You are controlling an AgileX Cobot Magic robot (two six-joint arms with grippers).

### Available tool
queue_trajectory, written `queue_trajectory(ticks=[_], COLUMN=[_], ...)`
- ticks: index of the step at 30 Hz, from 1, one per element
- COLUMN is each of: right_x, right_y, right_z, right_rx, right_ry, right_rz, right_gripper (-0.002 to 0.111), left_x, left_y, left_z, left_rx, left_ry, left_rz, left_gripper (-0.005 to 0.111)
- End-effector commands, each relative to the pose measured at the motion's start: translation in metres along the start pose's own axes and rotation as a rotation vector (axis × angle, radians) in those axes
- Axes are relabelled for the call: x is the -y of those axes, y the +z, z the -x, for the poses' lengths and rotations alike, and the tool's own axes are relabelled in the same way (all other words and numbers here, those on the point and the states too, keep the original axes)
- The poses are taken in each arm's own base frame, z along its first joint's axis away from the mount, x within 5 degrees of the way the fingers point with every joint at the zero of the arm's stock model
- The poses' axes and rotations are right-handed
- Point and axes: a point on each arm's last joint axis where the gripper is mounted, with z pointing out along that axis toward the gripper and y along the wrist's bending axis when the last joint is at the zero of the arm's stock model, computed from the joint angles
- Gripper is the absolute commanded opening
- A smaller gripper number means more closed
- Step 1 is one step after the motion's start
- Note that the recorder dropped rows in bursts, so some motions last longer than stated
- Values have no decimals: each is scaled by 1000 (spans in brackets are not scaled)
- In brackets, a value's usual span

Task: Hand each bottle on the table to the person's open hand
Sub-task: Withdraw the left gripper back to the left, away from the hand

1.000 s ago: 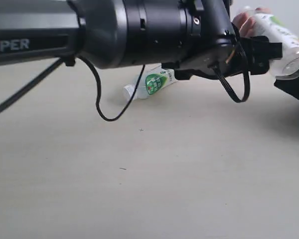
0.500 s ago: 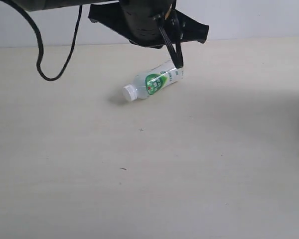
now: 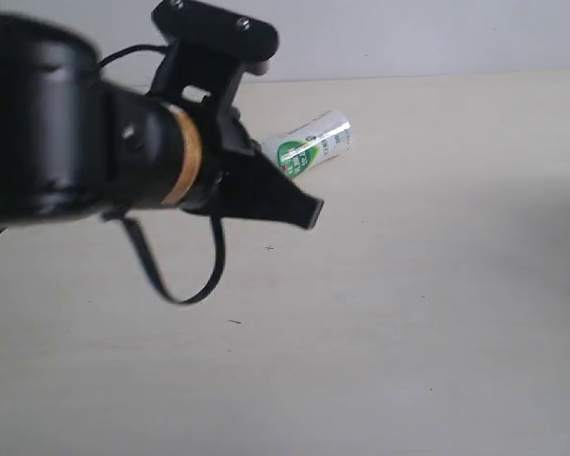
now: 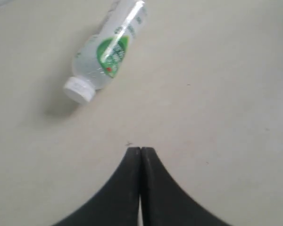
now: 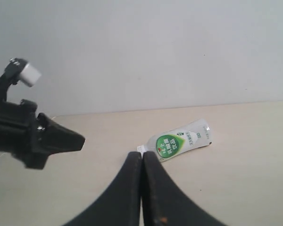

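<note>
beige table (image 3: pixel 408 332) bears a bottle (image 3: pixel 318 138) lying flat; left gripper (image 4: pixel 140 150), pinched empty, should spread wide, then straddle its middle.

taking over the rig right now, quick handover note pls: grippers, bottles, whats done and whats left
Left gripper: shut and empty, hanging over the table, apart from the bottle.
Right gripper: shut and empty, not touching the bottle.
Bottles: one in view, the green-white label bottle with a white cap. It lies on its side on the table, and nothing holds it.
Done: no other bottle shows on the visible part of the table. No open hand is in view.
Left: grasp this bottle and pass it to the person's hand once it shows.
</note>
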Motion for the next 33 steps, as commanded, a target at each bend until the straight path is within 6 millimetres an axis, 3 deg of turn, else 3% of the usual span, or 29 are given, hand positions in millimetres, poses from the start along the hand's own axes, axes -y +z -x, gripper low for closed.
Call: queue_trajectory(ticks=[1,12,16,21,26,30,33], right_x=[0,0,0,0,0,0,0], right_y=[0,0,0,0,0,0,0], right_z=[1,1,1,1,1,1,1], right_rx=[18,18,18,18,18,18,18], right_ry=[-6,-6,-6,-6,-6,-6,-6], right_rz=[-4,-4,-4,-4,-4,-4,-4], right_gripper=[0,0,0,0,0,0,0], left_x=[-3,-33,-32,-36,-44,-67,-72], left_y=[-30,-123,-142,-145,-139,-125,-112], left_z=[-31,-59,-80,-100,-100,-102,-103], left_rx=[134,442,541,597,690,517,404], left_ry=[55,50,145,299,822,868,864], left_rz=[-217,-451,-592,-580,-311,-59,10], left_gripper=[0,0,0,0,0,0,0])
